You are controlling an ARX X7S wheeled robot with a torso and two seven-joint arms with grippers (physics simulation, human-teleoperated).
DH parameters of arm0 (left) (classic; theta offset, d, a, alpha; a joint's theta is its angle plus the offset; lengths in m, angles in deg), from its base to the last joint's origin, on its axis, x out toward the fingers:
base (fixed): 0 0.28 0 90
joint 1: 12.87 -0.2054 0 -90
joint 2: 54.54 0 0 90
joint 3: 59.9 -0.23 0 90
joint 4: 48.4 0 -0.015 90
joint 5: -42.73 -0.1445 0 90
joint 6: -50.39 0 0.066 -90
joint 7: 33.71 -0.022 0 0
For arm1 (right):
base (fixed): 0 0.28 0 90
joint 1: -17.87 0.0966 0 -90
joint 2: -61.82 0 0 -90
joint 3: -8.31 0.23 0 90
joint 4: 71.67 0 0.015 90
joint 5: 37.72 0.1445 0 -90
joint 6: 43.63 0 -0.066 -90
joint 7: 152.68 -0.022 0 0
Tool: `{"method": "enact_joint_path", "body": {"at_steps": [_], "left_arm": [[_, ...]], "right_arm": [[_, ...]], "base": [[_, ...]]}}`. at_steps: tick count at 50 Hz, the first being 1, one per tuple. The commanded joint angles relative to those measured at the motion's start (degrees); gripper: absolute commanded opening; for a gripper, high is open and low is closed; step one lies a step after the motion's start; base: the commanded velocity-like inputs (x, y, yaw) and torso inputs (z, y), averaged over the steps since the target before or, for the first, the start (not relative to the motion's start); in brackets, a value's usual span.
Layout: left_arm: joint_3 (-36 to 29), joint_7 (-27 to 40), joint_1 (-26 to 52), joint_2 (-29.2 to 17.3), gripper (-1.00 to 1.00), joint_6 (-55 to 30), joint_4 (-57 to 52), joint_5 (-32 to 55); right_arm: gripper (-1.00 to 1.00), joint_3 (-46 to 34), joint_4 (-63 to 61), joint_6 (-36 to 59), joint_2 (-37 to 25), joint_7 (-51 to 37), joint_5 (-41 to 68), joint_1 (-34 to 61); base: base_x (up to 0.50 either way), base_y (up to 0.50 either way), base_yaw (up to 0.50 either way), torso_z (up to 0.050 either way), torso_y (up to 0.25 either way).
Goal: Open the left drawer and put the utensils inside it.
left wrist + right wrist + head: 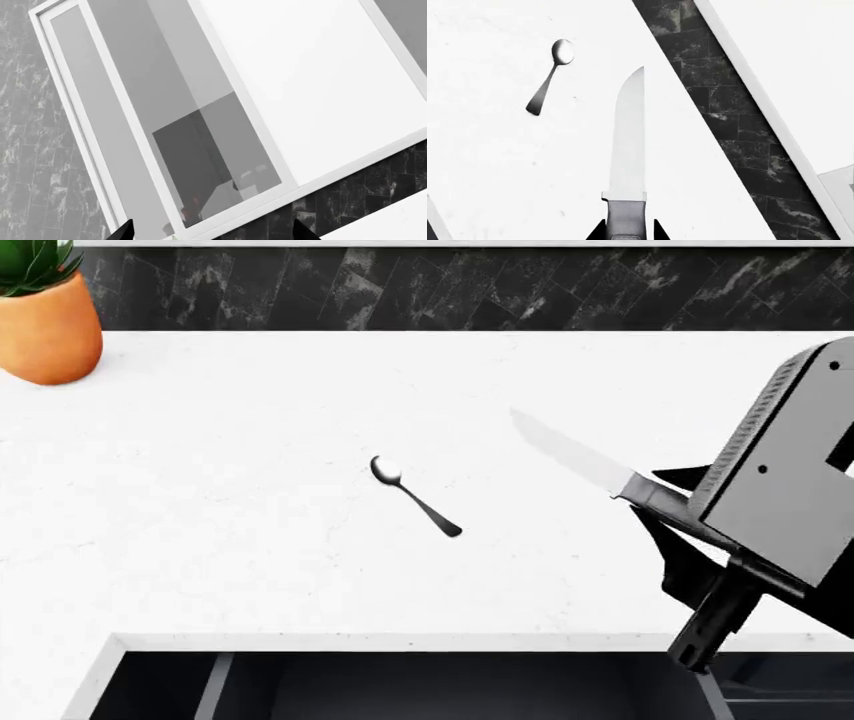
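Above the counter [200, 490], right gripper [663, 512] grips the knife [574, 455].

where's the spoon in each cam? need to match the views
Head view: spoon lies on the white countertop, mid-frame, apart from the knife held in the right gripper.
Right wrist view: spoon is in the upper left part of the picture, beside the knife blade.
Left wrist view: not in it.
Shared landmark: the dark marbled backsplash, seen in all three.
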Motion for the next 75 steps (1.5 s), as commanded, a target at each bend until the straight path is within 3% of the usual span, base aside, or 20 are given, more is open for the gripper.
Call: {"method": "enact_joint_path", "body": {"at_steps": [1,9,15,29,31,34,41,50,61,75], "left_arm": [[-0.1,0.2,0.2,0.0,1.00,-0.1,0.1,0.1],[-0.2,-0.1,0.3,0.0,1.00,-0.2,0.1,-0.2],[-0.2,-0.2,0.4,0.0,1.00,-0.4,0.1,-0.4],[0.0,-0.6,0.9,0.0,1.00,-0.8,0.6,-0.9],[-0.1,-0.6,0.9,0.0,1.00,-0.8,0.5,-1.0],[-0.1,-0.6,0.9,0.0,1.00,-0.8,0.5,-1.0],[-0.1,-0.4,1.0,0.0,1.00,-1.0,0.7,-0.9],[-0.2,-0.3,1.1,0.0,1.00,-1.0,0.7,-0.7],[-0.1,-0.8,1.4,0.0,1.00,-1.1,0.6,-1.1],[-0.3,-0.5,1.5,0.0,1.00,-1.3,0.7,-1.0]], "right_arm": [[-1.00,0.2,-4.2,-2.9,-0.4,7.5,-1.9,2.4],[-1.00,-0.6,-7.5,-3.2,-1.4,11.9,-3.0,3.5],[-1.00,0.4,-9.9,-2.9,-1.5,11.6,3.7,7.4],[-1.00,-30.5,-10.1,-19.7,-5.1,6.3,12.5,37.2],[-1.00,-38.6,-10.1,-23.1,-5.6,6.9,9.9,41.9],[-1.00,-57.0,-10.1,-29.1,-5.6,8.2,2.2,51.0],[-1.00,-62.1,-10.1,-30.8,-4.2,8.7,-1.9,51.1],[-1.00,-70.5,-10.1,-32.8,-7.2,11.6,-11.6,51.1],[-1.00,-75.5,-10.1,-36.4,-7.4,13.5,-16.8,51.1],[-1.00,-87.5,-10.1,-41.2,-0.5,6.3,-16.0,51.2]], "base": [[0.00,0.00,0.00,0.000,0.000],[0.00,0.00,0.00,0.000,0.000],[0.00,0.00,0.00,0.000,0.000],[0.00,0.00,0.00,0.000,0.001],[0.00,0.00,0.00,0.000,0.000],[0.00,0.00,0.00,0.000,0.000],[0.00,0.00,0.00,0.000,0.000],[0.00,0.00,0.00,0.000,0.001],[0.00,0.00,0.00,0.000,0.000],[0.00,0.00,0.00,0.000,0.001]]}}
